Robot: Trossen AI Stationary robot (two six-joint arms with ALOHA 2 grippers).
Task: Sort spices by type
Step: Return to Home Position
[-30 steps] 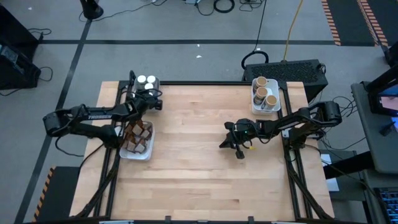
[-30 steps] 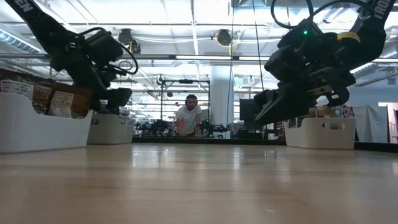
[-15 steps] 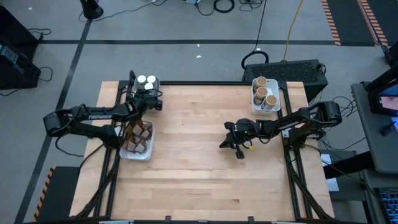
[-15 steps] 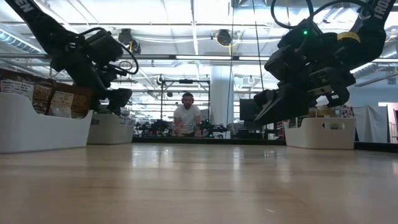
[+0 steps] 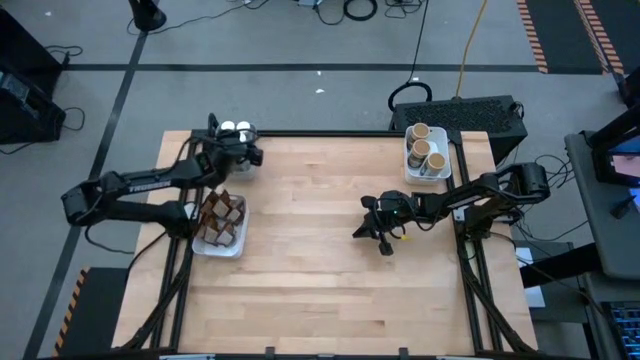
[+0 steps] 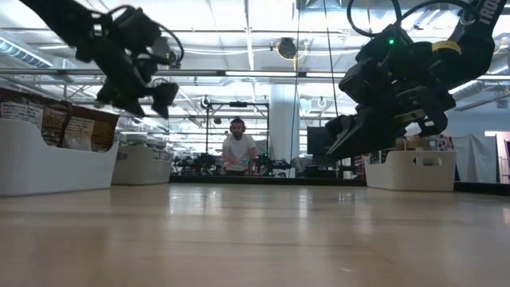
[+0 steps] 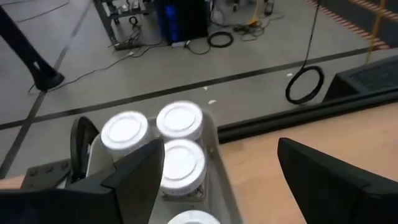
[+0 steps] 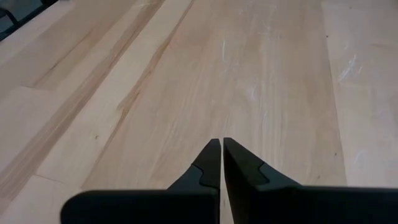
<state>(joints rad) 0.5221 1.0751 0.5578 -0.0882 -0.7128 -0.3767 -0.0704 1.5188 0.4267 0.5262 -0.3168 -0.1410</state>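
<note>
The desk (image 5: pixel 330 280) fills the middle of the high view. The left pincer (image 7: pixel 221 144) hangs over its upper left corner, fingers spread and holding nothing, above the rear tray (image 7: pixel 211 132) of white jars (image 7: pixel 180 121). The right pincer (image 8: pixel 221 149) hovers right of centre over the wood, fingers pressed together and empty. A side tray (image 5: pixel 232 250) at centre left holds the packets (image 5: pixel 222 215). A third tray (image 5: pixel 440 170) at upper right holds the cork jars (image 5: pixel 421 133). Every spice in view lies with its own kind.

The packets look light, soft and crinkly. They probably want a gentle pinch on an upper edge rather than a squeeze across the middle. The jars seem light, stiff and smooth-sided, so they are likely slippery and perhaps breakable. They are best taken upright, across the body just under the lid. They stand touching, so an outer jar gives the fingers most room.
</note>
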